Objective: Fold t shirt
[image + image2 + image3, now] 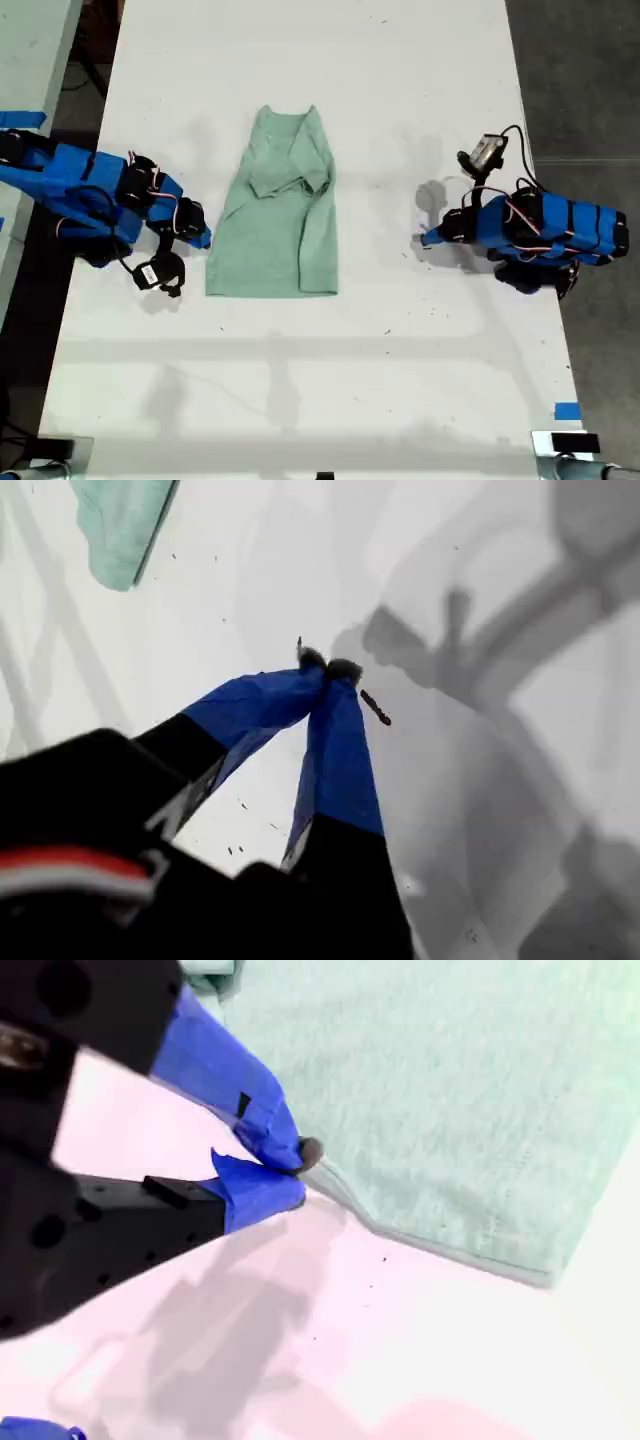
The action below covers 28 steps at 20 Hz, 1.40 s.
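The pale mint-green t shirt (275,225) lies flat in the middle of the white table (300,380), its neck notch toward the far edge and a sleeve folded over its chest. My second gripper (292,1173) (203,240) rests shut on the table at the shirt's (450,1090) edge on the exterior view's left, tips touching the hem, with no cloth visibly between them. My first gripper (328,667) (426,238) is shut over bare table on the exterior view's right, well apart from the shirt (118,525).
Dark floor borders the table on the exterior view's right. A blue tape strip (567,410) sits near the table's near corner on that side. A second pale surface with blue tape (20,120) stands at the exterior view's left edge.
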### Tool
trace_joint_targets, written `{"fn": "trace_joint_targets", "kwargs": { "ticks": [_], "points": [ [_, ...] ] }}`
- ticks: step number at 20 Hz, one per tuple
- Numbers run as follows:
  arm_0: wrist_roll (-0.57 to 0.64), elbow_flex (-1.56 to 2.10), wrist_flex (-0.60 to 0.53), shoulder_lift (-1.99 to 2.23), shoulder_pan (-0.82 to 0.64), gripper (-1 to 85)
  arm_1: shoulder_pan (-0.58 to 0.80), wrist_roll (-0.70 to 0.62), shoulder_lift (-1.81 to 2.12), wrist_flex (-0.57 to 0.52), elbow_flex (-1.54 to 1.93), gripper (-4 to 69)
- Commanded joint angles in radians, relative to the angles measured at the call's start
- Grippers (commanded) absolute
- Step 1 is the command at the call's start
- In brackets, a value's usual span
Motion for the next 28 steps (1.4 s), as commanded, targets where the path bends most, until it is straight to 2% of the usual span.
{"fn": "trace_joint_targets", "kwargs": {
  "ticks": [1, 6, 10, 11, 13, 14, 16, 22, 28],
  "points": [
    [0.000, -0.086, -0.038, -0.037, 0.043, 12.7, 0.006, 0.009, 0.012, 0.000, 0.057, -0.1],
    [0.046, -0.115, -0.083, -0.278, 0.031, 18.9, 0.006, 0.009, 0.012, 0.000, 0.057, -0.1],
    [0.034, -0.104, -0.112, -0.383, -0.015, 18.8, 0.005, 0.011, 0.012, 0.000, 0.057, -0.1],
    [0.034, -0.098, -0.129, -0.390, -0.020, 16.8, 0.005, 0.011, 0.012, 0.000, 0.057, -0.1],
    [0.021, -0.091, -0.163, -0.400, -0.021, -0.3, 0.005, 0.009, 0.012, 0.000, 0.057, -0.1],
    [0.014, -0.089, -0.166, -0.402, -0.018, -0.3, 0.005, 0.009, 0.012, 0.000, 0.057, -0.1],
    [-0.003, -0.106, -0.124, -0.391, -0.015, -0.3, 0.005, 0.009, 0.012, 0.000, 0.057, -0.1],
    [-0.092, -0.249, 0.114, -0.258, 0.034, -0.3, 0.005, 0.009, 0.012, 0.000, 0.057, -0.1],
    [0.066, -0.480, 0.049, -0.350, 0.021, -0.3, 0.005, 0.009, 0.012, 0.000, 0.057, -0.1]
  ]
}}
